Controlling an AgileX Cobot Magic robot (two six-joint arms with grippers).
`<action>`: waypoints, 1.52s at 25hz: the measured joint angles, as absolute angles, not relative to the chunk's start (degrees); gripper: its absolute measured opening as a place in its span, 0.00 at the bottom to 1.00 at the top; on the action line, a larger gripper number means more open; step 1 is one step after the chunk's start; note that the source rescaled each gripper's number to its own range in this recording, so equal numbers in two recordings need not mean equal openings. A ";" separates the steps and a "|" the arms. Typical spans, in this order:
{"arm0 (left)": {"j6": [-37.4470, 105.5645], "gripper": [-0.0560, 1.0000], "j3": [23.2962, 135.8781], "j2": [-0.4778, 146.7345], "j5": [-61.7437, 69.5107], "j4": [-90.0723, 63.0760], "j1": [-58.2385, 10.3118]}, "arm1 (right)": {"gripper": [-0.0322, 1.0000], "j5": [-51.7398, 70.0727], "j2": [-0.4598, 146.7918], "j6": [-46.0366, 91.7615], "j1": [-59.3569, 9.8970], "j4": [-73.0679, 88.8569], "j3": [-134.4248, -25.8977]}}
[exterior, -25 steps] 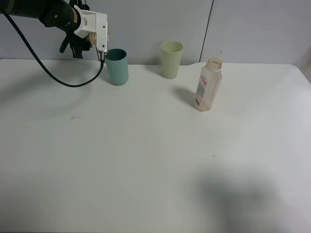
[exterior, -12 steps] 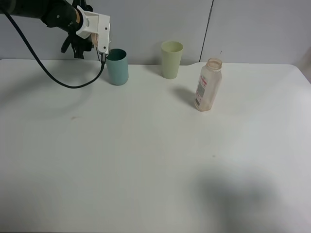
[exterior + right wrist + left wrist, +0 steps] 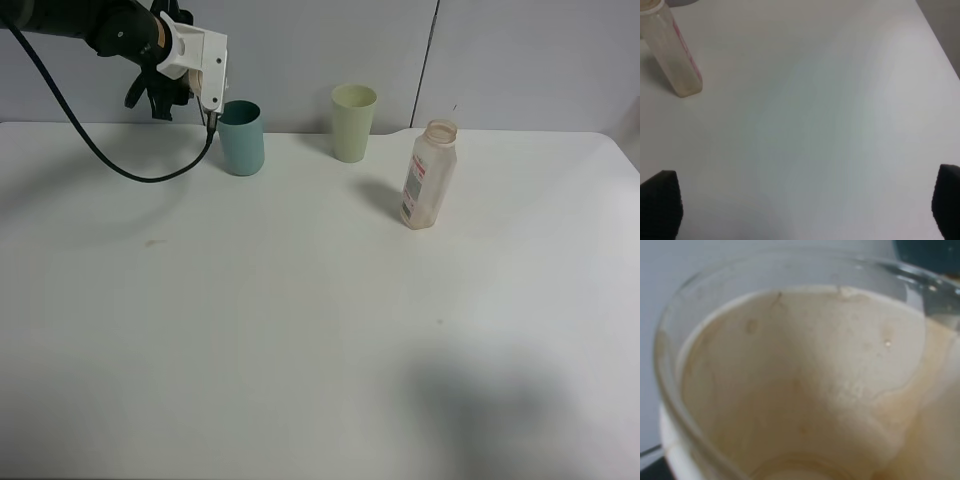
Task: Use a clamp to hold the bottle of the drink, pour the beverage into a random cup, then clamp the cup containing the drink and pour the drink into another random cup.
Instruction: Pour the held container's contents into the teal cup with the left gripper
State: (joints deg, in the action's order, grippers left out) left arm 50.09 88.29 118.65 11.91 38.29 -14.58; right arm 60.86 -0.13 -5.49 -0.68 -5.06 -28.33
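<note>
The left tool (image 3: 205,85), pinching the light, rigid cup (image 3: 790,390) by its wall, tips it mouth-down over the teal tumbler (image 3: 241,138) at the worktop's (image 3: 300,330) far left. Its clear rim looks slippery and thin. The right tool (image 3: 805,210) stands spread; the bottle (image 3: 429,175) stands upright.

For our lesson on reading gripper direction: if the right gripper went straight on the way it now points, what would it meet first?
Most likely the bare white table. The right gripper is open and nothing lies between its tips; the bottle stands off to one side.
</note>
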 joint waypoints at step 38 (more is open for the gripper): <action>19.62 0.06 88.29 118.65 9.42 38.74 -14.97 | 1.00 60.86 -0.13 -5.49 -0.68 -5.06 -28.33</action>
